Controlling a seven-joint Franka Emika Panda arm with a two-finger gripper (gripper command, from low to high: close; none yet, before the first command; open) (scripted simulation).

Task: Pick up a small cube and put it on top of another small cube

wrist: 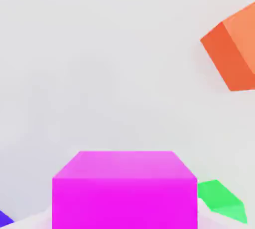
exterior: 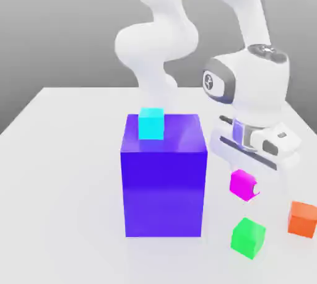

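The pink cube hangs just under the gripper, whose fingers are closed on it, and it looks lifted off the table. In the hand view the pink cube sits close up. The green cube lies on the table below it, and the orange cube lies toward the exterior view's right. A big blue block stands at the exterior view's left of the gripper, with a cyan cube on its top.

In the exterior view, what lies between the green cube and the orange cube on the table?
Nothing: in the exterior view the stretch of white table between the green cube and the orange cube is bare. The magenta cube sits above the green cube.
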